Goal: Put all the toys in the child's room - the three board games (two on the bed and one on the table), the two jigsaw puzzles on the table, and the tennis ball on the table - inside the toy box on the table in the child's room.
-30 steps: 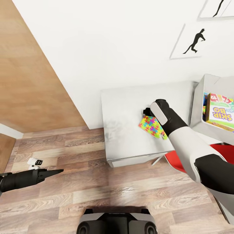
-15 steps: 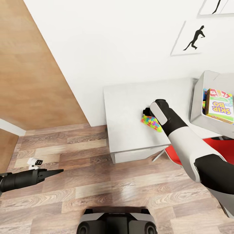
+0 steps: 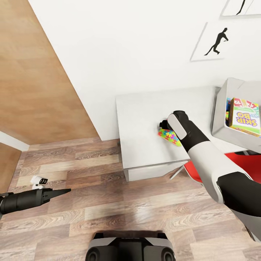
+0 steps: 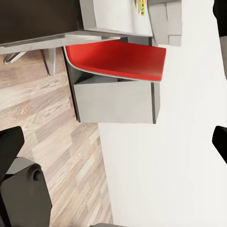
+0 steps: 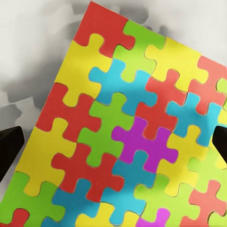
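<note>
Reaching over the light grey table (image 3: pixel 145 119), the right gripper (image 3: pixel 164 125) is seen in the head view above a jigsaw puzzle (image 3: pixel 169 137), which lies flat on the tabletop near its front edge and is partly covered by the wrist. In the right wrist view the puzzle (image 5: pixel 127 142) is shown close up, with red, yellow, green, blue and purple pieces, and the two dark fingertips (image 5: pixel 9 151) are seen well apart at either side of it, so the jaws are spread wide and nothing is clamped between them. Whether the fingertips touch the mat cannot be told. To the right on the table, the toy box (image 3: pixel 222 119) is seen with a "SKIP BO" board game (image 3: pixel 245 115) lying inside it. A red chair seat (image 3: pixel 250 165) is visible below the table edge. The left gripper (image 3: pixel 61 191) is held low over the wood-plank floor (image 3: pixel 119 214), well apart from the table; its fingers are spread wide open, with nothing between them.
</note>
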`<state>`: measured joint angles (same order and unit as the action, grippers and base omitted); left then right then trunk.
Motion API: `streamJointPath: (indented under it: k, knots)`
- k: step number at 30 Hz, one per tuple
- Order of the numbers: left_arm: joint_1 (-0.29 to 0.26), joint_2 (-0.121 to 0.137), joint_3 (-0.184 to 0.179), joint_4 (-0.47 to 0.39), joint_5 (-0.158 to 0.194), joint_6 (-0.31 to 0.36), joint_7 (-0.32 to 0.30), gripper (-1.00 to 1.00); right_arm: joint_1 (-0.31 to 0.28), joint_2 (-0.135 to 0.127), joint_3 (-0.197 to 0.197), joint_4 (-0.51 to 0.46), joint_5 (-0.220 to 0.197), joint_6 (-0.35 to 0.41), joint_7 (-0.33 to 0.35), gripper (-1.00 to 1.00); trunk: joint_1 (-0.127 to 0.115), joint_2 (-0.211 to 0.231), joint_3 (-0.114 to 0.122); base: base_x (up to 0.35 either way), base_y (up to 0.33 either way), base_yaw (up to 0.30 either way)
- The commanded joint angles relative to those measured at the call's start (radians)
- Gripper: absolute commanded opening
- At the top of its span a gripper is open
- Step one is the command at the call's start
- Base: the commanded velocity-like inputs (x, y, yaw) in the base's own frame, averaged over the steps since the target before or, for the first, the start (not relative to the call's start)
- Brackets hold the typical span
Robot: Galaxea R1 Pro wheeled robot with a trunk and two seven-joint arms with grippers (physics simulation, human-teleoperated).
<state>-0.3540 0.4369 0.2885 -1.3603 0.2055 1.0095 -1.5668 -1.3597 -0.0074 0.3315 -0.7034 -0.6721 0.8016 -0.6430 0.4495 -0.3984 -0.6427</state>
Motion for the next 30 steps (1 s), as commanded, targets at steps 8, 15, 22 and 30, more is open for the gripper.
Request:
streamJointPath:
  k: [8, 15, 22, 30]
  knots:
    - [0.000, 0.001, 0.000, 0.000, 0.000, 0.011, -0.004, 1.00, -0.002, -0.001, 0.004, -0.001, -0.008, 0.003, -0.009, 1.00, 0.000, -0.002, -0.001, 0.006, 0.000, 0.000]
    - [0.000, 0.000, 0.000, 0.000, 0.000, 0.011, -0.004, 1.00, -0.004, -0.002, 0.003, -0.002, -0.008, 0.004, -0.009, 1.00, 0.000, -0.002, -0.001, 0.244, 0.000, 0.000]
    - [0.000, -0.001, 0.000, 0.000, 0.000, 0.011, -0.004, 1.00, -0.004, -0.005, 0.003, -0.002, -0.008, 0.004, -0.009, 1.00, 0.000, -0.002, -0.001, 0.151, -0.011, 0.000]
    - [0.000, -0.003, 0.000, 0.000, 0.000, 0.011, -0.004, 1.00, -0.004, -0.009, 0.003, -0.002, -0.013, 0.004, -0.009, 1.00, 0.000, -0.002, -0.001, 0.091, -0.119, 0.000]
